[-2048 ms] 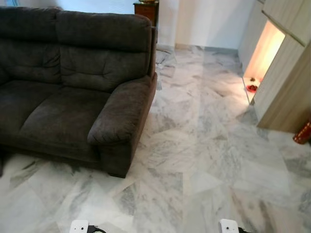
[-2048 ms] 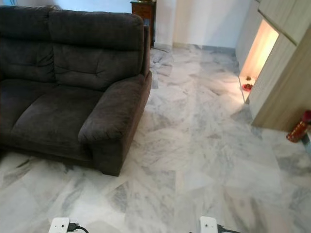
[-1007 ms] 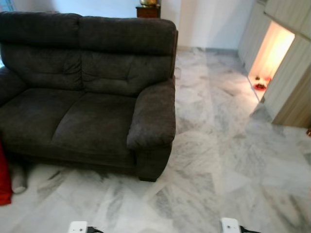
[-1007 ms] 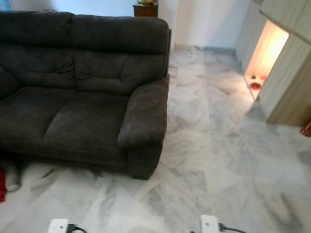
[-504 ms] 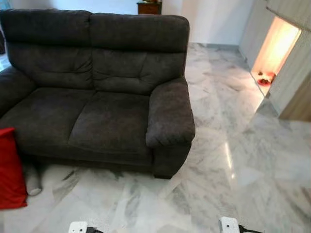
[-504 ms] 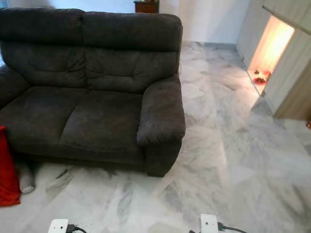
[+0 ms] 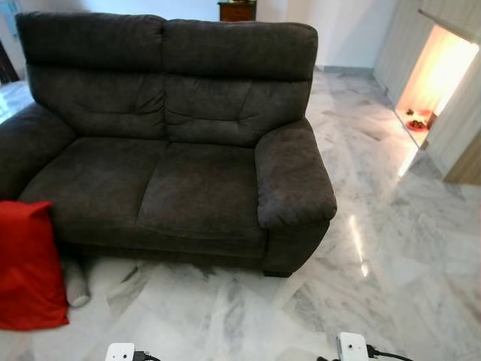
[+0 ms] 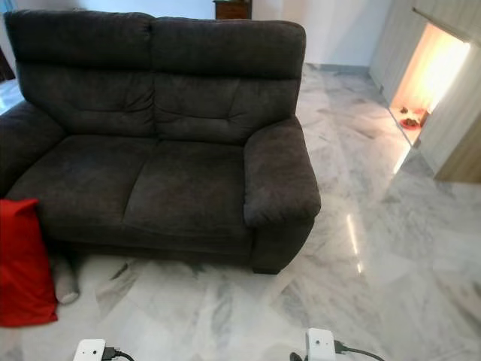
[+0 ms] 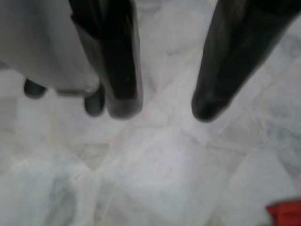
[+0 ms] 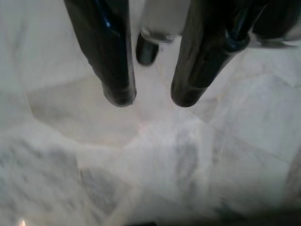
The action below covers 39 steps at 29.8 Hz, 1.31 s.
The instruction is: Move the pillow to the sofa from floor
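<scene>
A red pillow (image 7: 28,265) stands on the marble floor, leaning against the front left corner of the dark grey sofa (image 7: 180,173). The pillow's red corner (image 9: 285,213) also peeks into the left wrist view. Both arms hang low. My left gripper (image 9: 162,108) is open above bare floor, nothing between its fingers. My right gripper (image 10: 150,99) is open too, over pale marble. The white wrist blocks (image 7: 121,352) sit at the bottom edge of the head views.
A pale grey roll (image 7: 75,284) lies on the floor between the pillow and the sofa base. Wooden cabinets with a lit niche (image 7: 440,71) line the right. A wooden side table (image 7: 237,10) stands behind the sofa. Marble floor (image 7: 391,248) spreads to the right.
The camera has swung left: the sofa has shifted right in the picture and the red pillow has come into view at the lower left. The arms hang as before.
</scene>
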### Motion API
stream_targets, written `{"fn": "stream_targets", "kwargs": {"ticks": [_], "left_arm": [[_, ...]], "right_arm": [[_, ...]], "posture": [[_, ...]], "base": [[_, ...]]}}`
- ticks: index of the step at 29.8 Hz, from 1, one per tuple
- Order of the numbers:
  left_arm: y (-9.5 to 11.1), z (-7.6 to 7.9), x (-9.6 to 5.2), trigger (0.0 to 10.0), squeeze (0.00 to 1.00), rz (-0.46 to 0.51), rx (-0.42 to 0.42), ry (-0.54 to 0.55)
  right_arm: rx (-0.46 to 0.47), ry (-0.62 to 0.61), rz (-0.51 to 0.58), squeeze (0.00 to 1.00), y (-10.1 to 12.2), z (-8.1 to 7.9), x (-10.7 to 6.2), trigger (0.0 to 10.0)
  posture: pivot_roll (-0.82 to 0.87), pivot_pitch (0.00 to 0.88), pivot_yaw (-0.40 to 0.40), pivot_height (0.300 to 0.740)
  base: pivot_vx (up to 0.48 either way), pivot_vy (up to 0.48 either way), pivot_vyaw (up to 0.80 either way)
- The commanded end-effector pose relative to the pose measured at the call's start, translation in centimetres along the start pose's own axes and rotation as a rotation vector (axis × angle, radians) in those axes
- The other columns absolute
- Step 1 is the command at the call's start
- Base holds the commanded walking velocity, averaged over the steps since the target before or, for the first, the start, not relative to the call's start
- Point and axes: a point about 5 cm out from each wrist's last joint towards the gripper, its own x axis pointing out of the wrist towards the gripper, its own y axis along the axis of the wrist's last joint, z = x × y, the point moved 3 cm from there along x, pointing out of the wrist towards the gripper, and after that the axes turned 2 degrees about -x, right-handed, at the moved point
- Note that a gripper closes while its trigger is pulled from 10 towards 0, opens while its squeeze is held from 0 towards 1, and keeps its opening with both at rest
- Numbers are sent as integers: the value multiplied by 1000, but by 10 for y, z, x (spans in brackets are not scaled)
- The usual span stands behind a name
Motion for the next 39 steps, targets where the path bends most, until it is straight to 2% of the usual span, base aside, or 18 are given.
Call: {"fn": "stream_targets", "kwargs": {"ticks": [1, 22, 39], "left_arm": [[-2, -9, -1, 10000, 0, -9, -5, 23], [-4, -8, -1, 10000, 0, -13, -9, 21], [-6, -6, -1, 10000, 0, -17, -4, 18]], "right_arm": [[8, 14, 13, 0, 5, -6, 2, 10000], [4, 12, 12, 0, 5, -6, 2, 10000], [-2, 15, 11, 0, 4, -6, 2, 10000]], "posture": [[68, 42, -9, 740], [73, 49, -14, 740], [77, 16, -14, 740]], "base": [[0, 446, 0], [0, 443, 0], [0, 443, 0]]}}
